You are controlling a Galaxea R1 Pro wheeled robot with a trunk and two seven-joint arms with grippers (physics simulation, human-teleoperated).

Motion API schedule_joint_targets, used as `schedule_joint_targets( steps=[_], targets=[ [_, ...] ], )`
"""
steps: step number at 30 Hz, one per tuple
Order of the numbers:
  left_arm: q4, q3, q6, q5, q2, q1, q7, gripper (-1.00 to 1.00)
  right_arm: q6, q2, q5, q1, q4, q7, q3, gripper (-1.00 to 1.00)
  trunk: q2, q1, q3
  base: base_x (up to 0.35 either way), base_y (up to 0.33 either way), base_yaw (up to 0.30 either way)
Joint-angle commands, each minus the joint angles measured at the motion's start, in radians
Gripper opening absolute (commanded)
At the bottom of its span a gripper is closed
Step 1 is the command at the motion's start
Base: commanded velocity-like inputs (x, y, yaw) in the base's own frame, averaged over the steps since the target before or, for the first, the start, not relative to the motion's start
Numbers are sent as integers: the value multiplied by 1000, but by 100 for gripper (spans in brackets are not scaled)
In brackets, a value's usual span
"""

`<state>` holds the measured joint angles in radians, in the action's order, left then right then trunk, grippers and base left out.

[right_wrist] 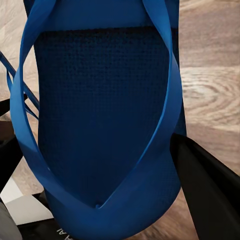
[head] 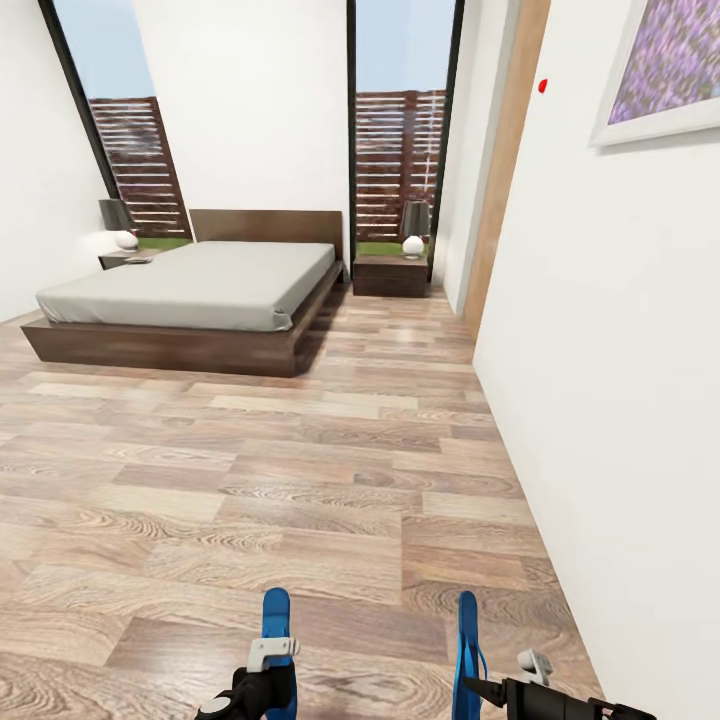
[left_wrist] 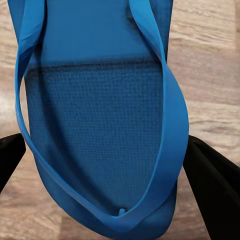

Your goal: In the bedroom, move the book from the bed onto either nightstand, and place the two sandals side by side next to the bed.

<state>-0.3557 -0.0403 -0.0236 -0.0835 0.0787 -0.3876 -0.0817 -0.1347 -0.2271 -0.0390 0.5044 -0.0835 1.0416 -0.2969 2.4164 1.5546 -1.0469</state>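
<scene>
Each gripper carries one blue sandal. In the head view the left sandal (head: 276,620) juts out from the left gripper (head: 272,668) at the bottom edge, its sole pointing forward past the white and black wrist parts. The right sandal (head: 465,650) is seen edge-on, a thin blue blade held above the right gripper (head: 482,688), with its strap looping out at the side. Both arms sit low and close to the body, reaching forward only a little, the two sandals apart from each other over the wood-plank floor (head: 300,480).

In the left wrist view the sandal (left_wrist: 100,130) lies between the two black fingers (left_wrist: 212,180), its thong strap running down to the toe post near the camera; the fingers press at either edge of the sole, so they are closed onto it. The right wrist view gives the same: the sandal (right_wrist: 100,115) sits between the dark fingers (right_wrist: 205,190), gripped at its sides.

Further off, the bed (head: 200,290) with its grey mattress stands against the far wall, well apart from the robot. A nightstand (head: 391,273) with a lamp sits just beside it on the right, and another nightstand (head: 125,259) on the far side, where a small flat object lies, too small to identify. A white wall (head: 620,350) runs along the right.
</scene>
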Motion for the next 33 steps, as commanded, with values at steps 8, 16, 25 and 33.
schedule_joint_targets(
  steps=[8,16,25,33],
  targets=[
    [0,-4,-2,-9,0,-1,-1,-100,-11,2,-3,0,-1,5,-8,-100,0,0,-4,0,0,0],
    [0,-4,-2,-9,0,-1,-1,-100,-11,2,-4,0,-1,6,-8,-100,-35,-19,10,0,0,0],
    [0,-4,-2,-9,0,-1,-1,-100,-11,2,-4,0,-1,5,-8,-100,-98,-54,39,0,0,0],
    [0,-4,-2,-9,1,-1,-1,-100,-11,2,-4,0,-1,5,-8,-100,-154,-85,64,0,0,0]
  ],
)
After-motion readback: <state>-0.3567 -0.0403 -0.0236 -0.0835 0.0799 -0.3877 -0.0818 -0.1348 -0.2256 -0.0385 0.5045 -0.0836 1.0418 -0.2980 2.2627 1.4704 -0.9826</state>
